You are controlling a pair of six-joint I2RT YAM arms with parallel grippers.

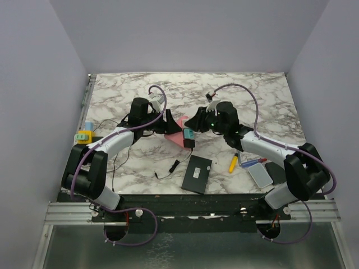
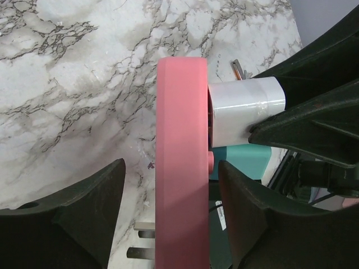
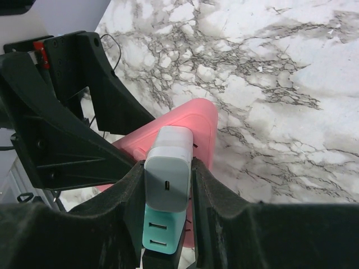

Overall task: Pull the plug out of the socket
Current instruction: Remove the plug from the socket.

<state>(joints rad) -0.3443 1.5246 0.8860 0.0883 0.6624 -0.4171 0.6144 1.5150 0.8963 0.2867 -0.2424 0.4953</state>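
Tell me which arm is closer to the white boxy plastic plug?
Right. The right gripper clamps its jaws on the white plug; the left gripper straddles the pink plastic socket block next to it, jaws open.

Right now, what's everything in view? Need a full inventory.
socket block: one, pink, table centre, between the grippers
charger plug: one, white, in the socket block
adapter: one, teal, next to the charger plug
flat box: one, black, near edge, centre
cable: one, black, left of the flat box
small tool: one, yellow, right of the flat box
flat case: one, white and blue, near right
block: one, yellow and teal, left table edge
table: one, marble
left gripper: open, straddling the socket block
right gripper: shut on the charger plug
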